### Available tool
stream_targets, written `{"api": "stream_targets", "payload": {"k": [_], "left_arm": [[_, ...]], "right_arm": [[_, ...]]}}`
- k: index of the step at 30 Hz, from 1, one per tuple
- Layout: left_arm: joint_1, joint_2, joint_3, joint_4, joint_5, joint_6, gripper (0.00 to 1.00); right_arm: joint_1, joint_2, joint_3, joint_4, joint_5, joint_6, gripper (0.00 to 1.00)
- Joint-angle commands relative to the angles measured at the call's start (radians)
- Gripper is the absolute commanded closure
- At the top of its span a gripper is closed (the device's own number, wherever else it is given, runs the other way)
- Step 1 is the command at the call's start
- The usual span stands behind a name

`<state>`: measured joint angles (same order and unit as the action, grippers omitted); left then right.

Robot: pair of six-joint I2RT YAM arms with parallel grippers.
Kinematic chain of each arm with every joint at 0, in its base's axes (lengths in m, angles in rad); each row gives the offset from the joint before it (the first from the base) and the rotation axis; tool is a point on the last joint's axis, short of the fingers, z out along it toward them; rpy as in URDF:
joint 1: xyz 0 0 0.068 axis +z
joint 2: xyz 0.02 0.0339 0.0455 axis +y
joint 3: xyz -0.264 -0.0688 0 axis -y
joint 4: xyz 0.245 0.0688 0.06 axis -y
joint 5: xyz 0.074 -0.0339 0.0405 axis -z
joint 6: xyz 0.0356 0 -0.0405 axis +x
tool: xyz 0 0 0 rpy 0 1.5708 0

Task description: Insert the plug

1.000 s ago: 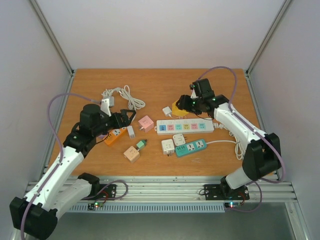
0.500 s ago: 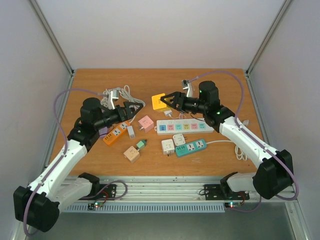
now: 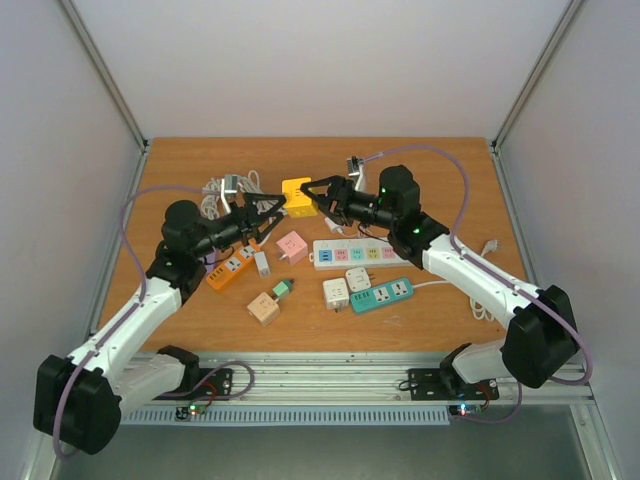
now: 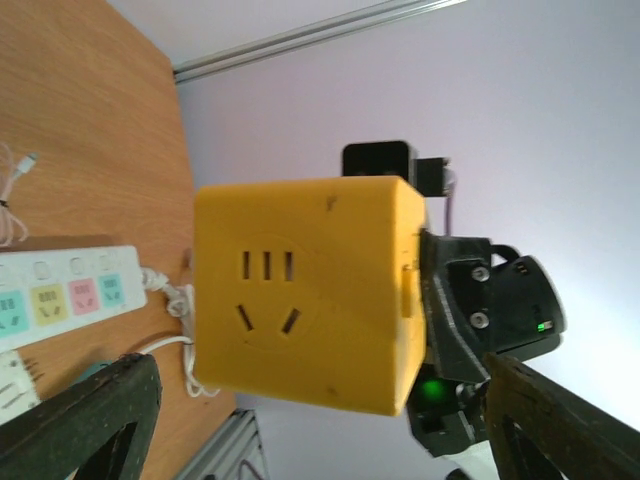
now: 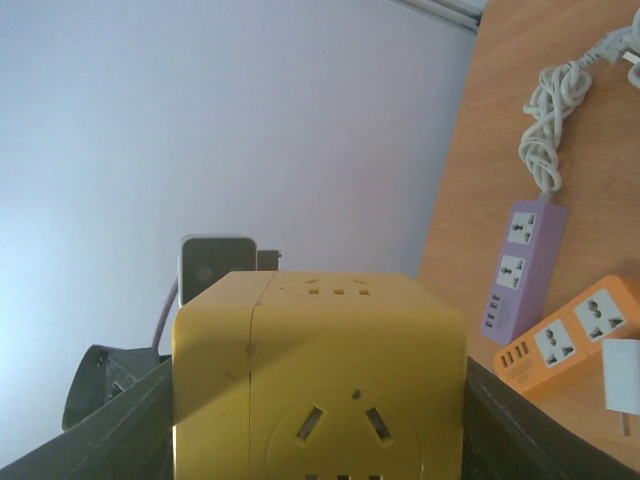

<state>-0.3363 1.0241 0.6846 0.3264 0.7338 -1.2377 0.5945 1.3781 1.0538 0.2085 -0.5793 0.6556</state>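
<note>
A yellow cube plug (image 3: 296, 192) is held above the table between the fingers of my right gripper (image 3: 308, 191), which is shut on its sides. In the right wrist view the cube (image 5: 320, 370) fills the space between the fingers (image 5: 110, 420), a three-pin socket face toward the camera. My left gripper (image 3: 268, 207) is open and empty, pointing at the cube from the left, its tips just short of it. In the left wrist view the cube (image 4: 305, 295) hangs ahead of the wide-spread fingers (image 4: 90, 420). The plug is in my right gripper.
On the table lie a white power strip (image 3: 368, 253), a teal strip (image 3: 382, 294), an orange strip (image 3: 228, 268), a purple strip (image 5: 525, 255), a pink cube (image 3: 292, 246), two white adapters (image 3: 345, 286), a beige cube (image 3: 265, 307) and coiled white cables (image 3: 225, 186).
My right gripper has lifted the yellow cube off the table and carried it left. My left gripper has risen and moved right to meet it.
</note>
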Motion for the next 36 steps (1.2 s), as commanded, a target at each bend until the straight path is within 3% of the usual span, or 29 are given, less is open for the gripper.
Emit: {"api": "stream_targets", "payload": {"k": [1, 6, 11, 22, 25, 27, 32, 36], "left_arm": [[-0.003, 0.015, -0.010, 0.193, 0.006, -0.146, 0.13], [-0.003, 0.071, -0.005, 0.272, 0.031, -0.217, 0.13], [-0.003, 0.056, -0.011, 0.208, 0.007, -0.174, 0.10], [-0.003, 0.061, -0.002, 0.222, 0.025, -0.188, 0.41], [-0.003, 0.071, 0.000, 0.225, 0.032, -0.181, 0.46], [-0.003, 0.072, 0.001, 0.221, 0.035, -0.176, 0.46], [0.002, 0.049, 0.038, 0.007, 0.027, -0.031, 0.46], [0.009, 0.036, 0.119, -0.331, 0.005, 0.206, 0.46]], "right_arm": [[0.020, 0.000, 0.024, 0.089, 0.025, 0.084, 0.46], [0.045, 0.003, -0.007, 0.160, 0.062, 0.175, 0.46], [0.046, -0.001, -0.021, 0.170, 0.077, 0.194, 0.46], [0.048, 0.007, -0.049, 0.132, 0.083, 0.175, 0.43], [0.049, 0.006, -0.060, 0.128, 0.085, 0.166, 0.38], [0.050, 0.003, -0.064, 0.114, 0.089, 0.143, 0.29], [0.047, -0.063, -0.035, -0.122, 0.166, -0.118, 0.08], [0.048, -0.106, 0.043, -0.415, 0.224, -0.505, 0.05]]}}
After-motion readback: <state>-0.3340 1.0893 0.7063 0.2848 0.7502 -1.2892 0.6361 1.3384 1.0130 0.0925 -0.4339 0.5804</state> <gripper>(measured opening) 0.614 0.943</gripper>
